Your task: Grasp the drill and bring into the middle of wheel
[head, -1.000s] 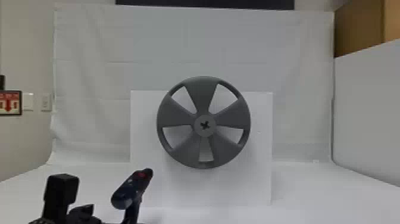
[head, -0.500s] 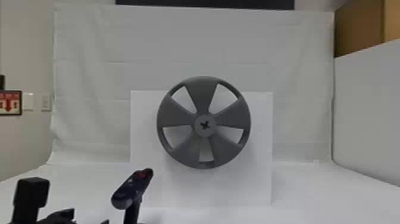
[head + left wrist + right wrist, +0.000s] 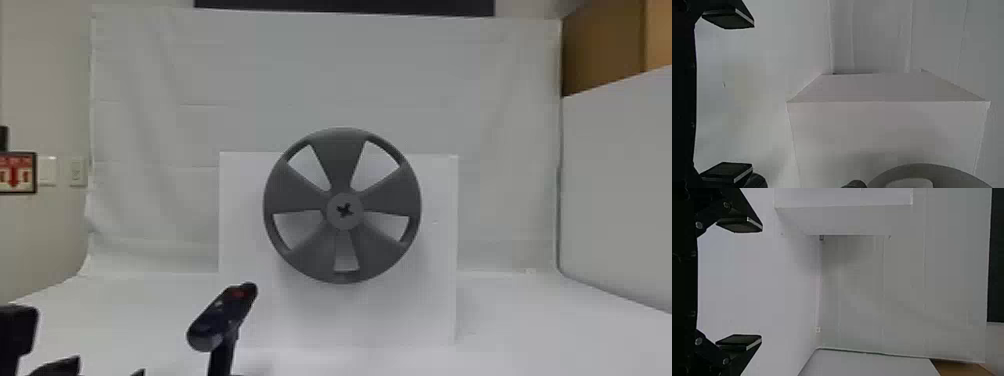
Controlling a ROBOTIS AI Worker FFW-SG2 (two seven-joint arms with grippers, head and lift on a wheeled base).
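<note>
In the head view, the drill (image 3: 220, 320) stands before the robot, towards its left, its grip rising steeply and its body aimed forward; how its foot rests is hidden. The wheel (image 3: 342, 212) hangs upright against the front face of a white block (image 3: 430, 250) on the white desk (image 3: 520, 320), likely so that its middle faces the robot squarely, with a cross-shaped mark (image 3: 345, 210) as the probable target. The left arm (image 3: 17, 330) lies to the left of the drill and well apart from it. Setting the tool on that side, grip upright, presumably lets the left arm take it and leaves the nose ready to be steered to the hub

In the left wrist view, the left hand (image 3: 740, 96) has its two fingers spread wide with nothing between them. That width probably suits the drill's thick grip, once the hand is brought across to it. Near the wheel's rim shows a dark rounded tip, probably the drill's nose; whether the dark curve beside one finger also belongs to the drill, one cannot tell

In the right wrist view, the right hand (image 3: 758, 284) is likewise wide open and empty, near the block and apparently held aside as a spare
</note>
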